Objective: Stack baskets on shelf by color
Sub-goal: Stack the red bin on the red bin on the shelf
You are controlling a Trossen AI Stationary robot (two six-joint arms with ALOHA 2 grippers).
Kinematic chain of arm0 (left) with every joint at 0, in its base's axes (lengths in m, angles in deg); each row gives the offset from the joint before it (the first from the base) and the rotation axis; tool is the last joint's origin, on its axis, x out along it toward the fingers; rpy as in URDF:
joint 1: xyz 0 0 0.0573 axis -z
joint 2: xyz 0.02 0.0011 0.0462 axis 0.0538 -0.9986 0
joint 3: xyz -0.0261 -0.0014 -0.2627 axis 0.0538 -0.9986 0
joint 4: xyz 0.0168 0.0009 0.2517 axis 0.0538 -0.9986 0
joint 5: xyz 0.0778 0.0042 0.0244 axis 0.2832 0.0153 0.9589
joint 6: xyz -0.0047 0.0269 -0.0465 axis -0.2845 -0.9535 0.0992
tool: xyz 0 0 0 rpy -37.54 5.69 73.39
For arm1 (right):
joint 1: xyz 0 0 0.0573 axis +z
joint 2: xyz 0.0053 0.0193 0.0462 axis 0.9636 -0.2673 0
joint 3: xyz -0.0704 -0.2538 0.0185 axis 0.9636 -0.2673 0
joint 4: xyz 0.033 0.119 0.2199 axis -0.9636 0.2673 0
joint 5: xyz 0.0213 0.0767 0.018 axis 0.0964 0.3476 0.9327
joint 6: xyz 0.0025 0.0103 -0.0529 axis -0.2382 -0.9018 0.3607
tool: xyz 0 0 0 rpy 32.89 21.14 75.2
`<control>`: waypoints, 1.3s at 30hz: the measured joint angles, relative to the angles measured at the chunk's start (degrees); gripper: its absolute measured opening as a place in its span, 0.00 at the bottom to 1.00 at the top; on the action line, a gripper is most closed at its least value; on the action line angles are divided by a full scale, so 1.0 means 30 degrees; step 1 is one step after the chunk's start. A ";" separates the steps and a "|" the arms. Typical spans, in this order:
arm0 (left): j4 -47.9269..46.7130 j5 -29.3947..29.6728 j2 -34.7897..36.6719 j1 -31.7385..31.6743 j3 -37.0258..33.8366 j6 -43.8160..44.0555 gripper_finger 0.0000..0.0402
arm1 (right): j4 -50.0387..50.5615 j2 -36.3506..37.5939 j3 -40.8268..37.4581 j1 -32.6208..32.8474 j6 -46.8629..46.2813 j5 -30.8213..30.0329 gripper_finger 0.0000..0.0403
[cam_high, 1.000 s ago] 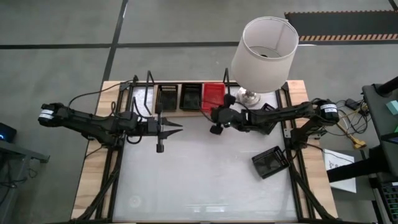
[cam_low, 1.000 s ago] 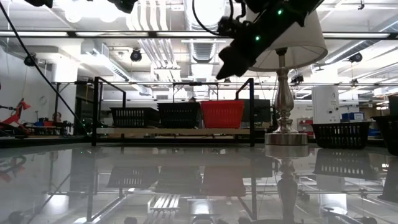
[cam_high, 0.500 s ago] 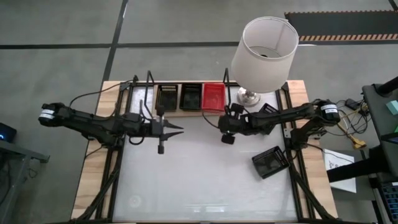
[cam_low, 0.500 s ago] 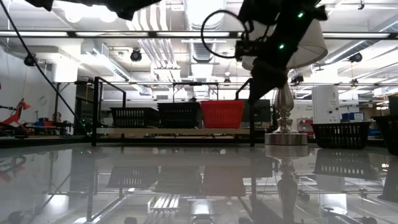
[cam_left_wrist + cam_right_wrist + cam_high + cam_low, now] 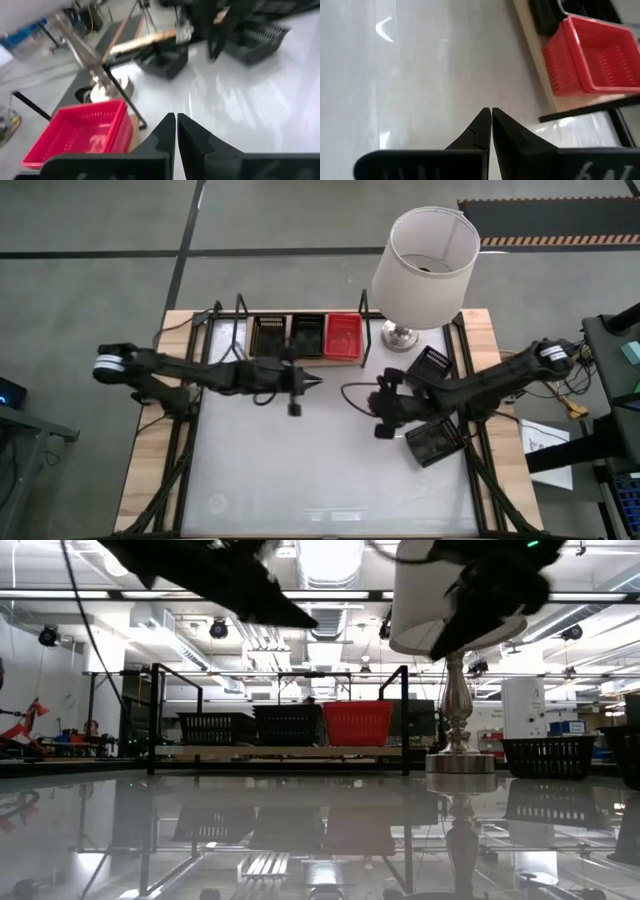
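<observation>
From above, a white table (image 5: 320, 470) carries a shelf (image 5: 300, 358) holding two black baskets (image 5: 268, 336) and a red basket (image 5: 343, 335) beside a lamp (image 5: 425, 265); two more black baskets lie past the lamp. At table height, a ceiling-lit workshop stretches behind the shelf. The left gripper (image 5: 312, 383), pressed together and empty, has advanced toward the lamp, while the right gripper (image 5: 383, 430), also pressed together and empty, has retreated from the shelf.

White tabletop (image 5: 300, 470) carrying the shelf (image 5: 300, 360) with two black baskets (image 5: 268, 336) and a red basket (image 5: 343, 336), lamp (image 5: 400, 335), two loose black baskets (image 5: 434, 440) nearby.
</observation>
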 joint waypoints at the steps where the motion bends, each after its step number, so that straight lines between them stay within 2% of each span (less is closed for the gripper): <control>1: -0.0120 -0.0005 -0.0579 -0.0138 0.0299 -0.0007 0.00 | 0.0011 0.0341 -0.0270 0.0451 -0.0257 -0.0368 0.02; 6: -0.1016 0.0046 -0.2831 -0.0953 0.1724 -0.0495 0.00 | -0.0264 0.2009 -0.1699 0.2267 -0.0862 -0.1817 0.02; 8: -0.1628 0.0617 -0.3433 -0.1327 0.2328 -0.0517 0.00 | -0.0683 0.2623 -0.2305 0.2733 -0.1014 -0.2330 0.02; 14: -0.3428 0.1227 -0.4397 -0.2513 0.3770 -0.0933 0.00 | -0.1272 0.3849 -0.3551 0.3105 -0.1236 -0.2858 0.02; 24: -0.3414 0.1256 -0.4685 -0.3972 0.3894 -0.1137 0.00 | -0.1825 0.4104 -0.4449 0.3105 -0.1223 -0.3307 0.02; 39: -0.3225 0.1618 -0.4793 -0.4264 0.3857 -0.0984 0.00 | -0.2165 0.4104 -0.4602 0.3105 -0.1223 -0.3322 0.02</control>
